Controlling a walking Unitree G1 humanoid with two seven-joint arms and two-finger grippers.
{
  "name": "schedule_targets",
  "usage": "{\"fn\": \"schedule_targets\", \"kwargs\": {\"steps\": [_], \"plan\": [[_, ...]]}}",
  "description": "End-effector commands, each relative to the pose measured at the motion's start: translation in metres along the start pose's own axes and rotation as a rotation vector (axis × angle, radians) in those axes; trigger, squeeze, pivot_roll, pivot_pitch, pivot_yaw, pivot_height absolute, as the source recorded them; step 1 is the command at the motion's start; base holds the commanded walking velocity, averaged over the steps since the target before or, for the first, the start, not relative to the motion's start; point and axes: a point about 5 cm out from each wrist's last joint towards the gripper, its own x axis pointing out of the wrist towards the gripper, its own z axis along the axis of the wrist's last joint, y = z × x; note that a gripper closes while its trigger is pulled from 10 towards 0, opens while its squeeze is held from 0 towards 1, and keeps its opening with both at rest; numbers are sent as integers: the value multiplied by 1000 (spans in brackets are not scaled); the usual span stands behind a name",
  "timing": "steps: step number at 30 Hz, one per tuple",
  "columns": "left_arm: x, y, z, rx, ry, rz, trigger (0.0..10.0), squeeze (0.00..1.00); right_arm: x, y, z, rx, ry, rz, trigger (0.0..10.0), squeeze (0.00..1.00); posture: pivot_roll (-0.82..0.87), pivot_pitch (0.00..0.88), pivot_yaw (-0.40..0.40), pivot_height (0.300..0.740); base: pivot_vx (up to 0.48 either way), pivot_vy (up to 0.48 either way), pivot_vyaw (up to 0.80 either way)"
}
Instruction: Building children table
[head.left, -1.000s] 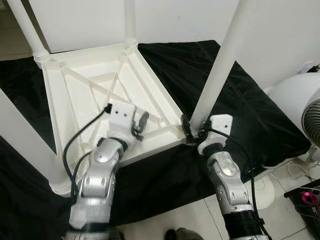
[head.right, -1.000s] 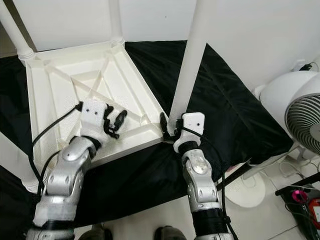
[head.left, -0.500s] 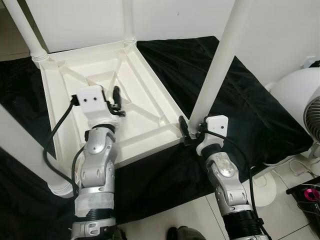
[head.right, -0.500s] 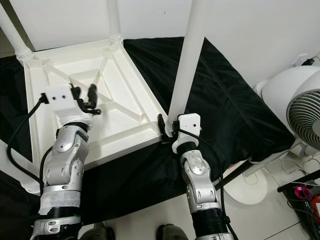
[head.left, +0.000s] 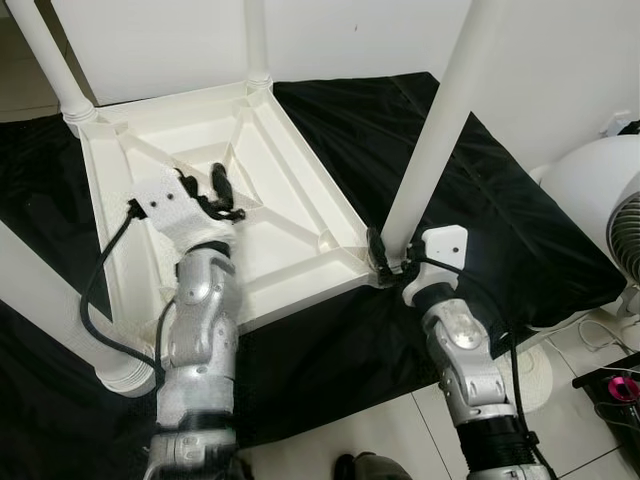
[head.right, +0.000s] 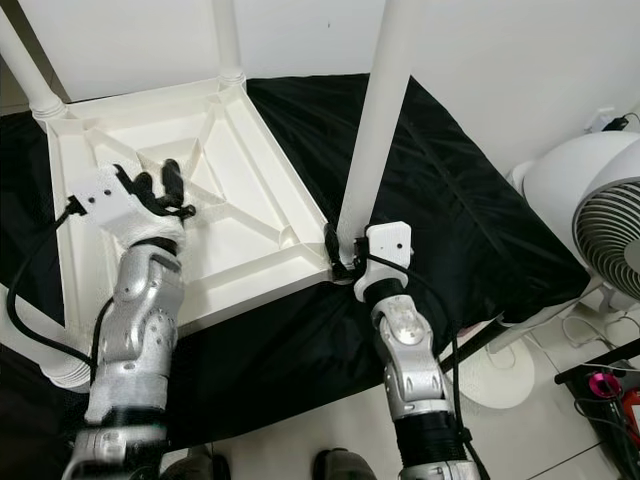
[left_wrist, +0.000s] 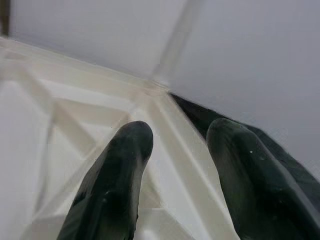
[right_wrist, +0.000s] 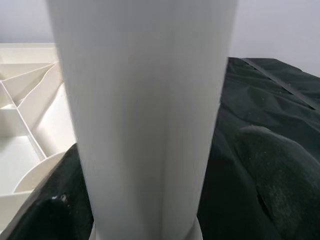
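Here the upturned table (head.left: 200, 190) lies on the black cloth (head.left: 480, 210). The right gripper (head.left: 383, 262) stands open around the leg (head.left: 440, 130) at the table's near right corner; keep it vertical while seating. The left gripper (head.left: 205, 190) hovers open, empty.

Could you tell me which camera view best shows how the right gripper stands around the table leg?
The right wrist view: the white leg stands between the fingers. The eye views show the right gripper at the leg's base.
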Motion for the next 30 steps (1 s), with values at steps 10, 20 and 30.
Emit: {"fn": "schedule_targets", "kwargs": {"steps": [10, 20, 30], "plan": [[-37, -17, 1, 130, 125, -728, 10000, 0, 2, -14, -1, -6, 31, 124, 10000, 0, -85, 84, -13, 740, 0, 0, 0], [-53, -16, -3, 222, 196, -793, 10000, 0, 4, -14, -1, -6, 46, 234, 10000, 0, -84, 87, -9, 740, 0, 0, 0], [-66, -15, -8, 322, 309, -904, 10000, 0, 4, -13, -4, 16, 61, 305, 10000, 0, -72, 79, 14, 740, 0, 0, 0]]}}
